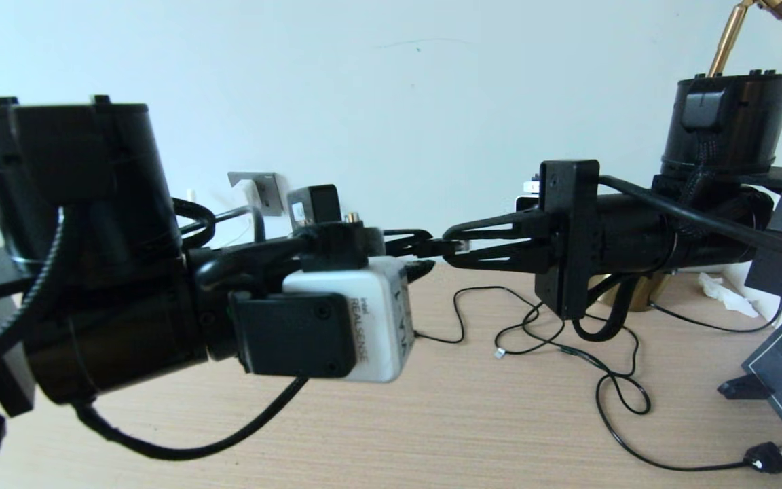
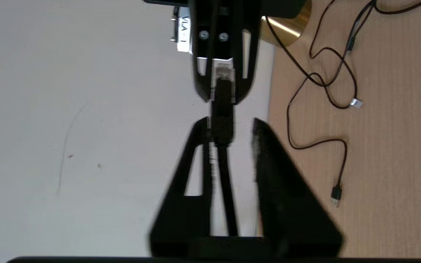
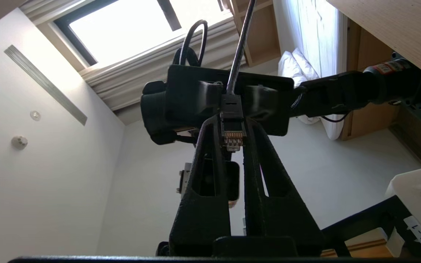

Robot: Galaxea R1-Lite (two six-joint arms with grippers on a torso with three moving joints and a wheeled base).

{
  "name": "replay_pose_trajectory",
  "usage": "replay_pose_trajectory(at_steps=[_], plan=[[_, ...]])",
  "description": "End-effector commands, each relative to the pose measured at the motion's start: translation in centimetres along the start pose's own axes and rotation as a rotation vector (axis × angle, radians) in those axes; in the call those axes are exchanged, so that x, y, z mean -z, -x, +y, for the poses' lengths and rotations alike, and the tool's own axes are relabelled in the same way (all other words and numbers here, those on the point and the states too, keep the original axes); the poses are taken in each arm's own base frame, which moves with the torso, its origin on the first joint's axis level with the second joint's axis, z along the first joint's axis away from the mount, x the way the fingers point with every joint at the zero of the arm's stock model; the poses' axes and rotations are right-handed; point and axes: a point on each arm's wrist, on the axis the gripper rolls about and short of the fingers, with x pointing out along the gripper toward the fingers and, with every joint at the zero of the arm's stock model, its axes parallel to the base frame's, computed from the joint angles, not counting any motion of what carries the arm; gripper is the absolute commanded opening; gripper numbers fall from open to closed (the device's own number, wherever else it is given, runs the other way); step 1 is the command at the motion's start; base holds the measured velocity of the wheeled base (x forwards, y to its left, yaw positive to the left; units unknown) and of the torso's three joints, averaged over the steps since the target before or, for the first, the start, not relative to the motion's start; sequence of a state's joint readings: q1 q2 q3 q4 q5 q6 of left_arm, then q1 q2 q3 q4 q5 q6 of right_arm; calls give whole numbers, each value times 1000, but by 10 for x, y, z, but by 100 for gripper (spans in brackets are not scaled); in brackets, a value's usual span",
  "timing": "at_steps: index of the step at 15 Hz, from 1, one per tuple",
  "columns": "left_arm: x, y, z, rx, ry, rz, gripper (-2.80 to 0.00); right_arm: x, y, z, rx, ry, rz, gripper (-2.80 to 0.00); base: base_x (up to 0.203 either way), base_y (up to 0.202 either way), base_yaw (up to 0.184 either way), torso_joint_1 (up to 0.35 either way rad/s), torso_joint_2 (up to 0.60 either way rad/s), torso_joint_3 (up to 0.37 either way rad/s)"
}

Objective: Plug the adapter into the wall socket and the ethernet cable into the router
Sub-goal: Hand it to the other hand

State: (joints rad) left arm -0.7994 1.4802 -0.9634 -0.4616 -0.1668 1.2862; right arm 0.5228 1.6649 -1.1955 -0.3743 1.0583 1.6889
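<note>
Pale wood grain runs across the surface in the head view, under both arms held level and tip to tip before a white wall. The left gripper and the right gripper meet in the middle, with the ethernet cable passing between them. The white camera block on the left wrist reads "intel REALSENSE". A thin black cord loops over the surface and ends in a black plug at the near right. A grey socket sits on the wall behind the left arm.

In the left wrist view, the left gripper has its fingers parted a little; the cable's black boot lies against one finger, with a gap to the other, so no firm hold shows. Opposite, the right gripper is clamped on the clear plug. A white tag beside it reads "VLA-1". A brass base stands on the surface.

In the right wrist view, the right gripper has its fingers pressed on the clear plug, whose gold contacts show, and the black cable rises away from it. A label at the corner reads "VLA-1".
</note>
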Motion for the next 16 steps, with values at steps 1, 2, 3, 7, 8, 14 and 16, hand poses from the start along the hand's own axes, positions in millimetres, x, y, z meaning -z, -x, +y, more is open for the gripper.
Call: replay_pose_trajectory(at_steps=[1, 2, 3, 7, 8, 14, 16], plan=[[-1, 0, -1, -2, -5, -5, 0, 0, 0, 0, 0, -8, 7, -280, 0, 0, 0, 0, 0, 0], [0, 0, -1, 1, -4, -5, 0, 0, 0, 0, 0, -8, 7, -280, 0, 0, 0, 0, 0, 0], [0, 0, -1, 1, -4, -5, 0, 0, 0, 0, 0, -8, 7, -280, 0, 0, 0, 0, 0, 0], [-2, 3, 1, -10, -6, -8, 0, -2, -2, -3, 6, -16, 7, -280, 0, 0, 0, 0, 0, 0], [-2, 4, 2, -12, -6, -8, 0, -3, -2, -3, 7, -18, 7, -280, 0, 0, 0, 0, 0, 0], [-3, 4, 3, -17, -7, -10, 0, -2, -3, -3, 7, -18, 13, -280, 0, 0, 0, 0, 0, 0], [-3, 5, 4, -19, -8, -12, 0, -1, -5, -5, 11, -22, 22, -280, 0, 0, 0, 0, 0, 0]])
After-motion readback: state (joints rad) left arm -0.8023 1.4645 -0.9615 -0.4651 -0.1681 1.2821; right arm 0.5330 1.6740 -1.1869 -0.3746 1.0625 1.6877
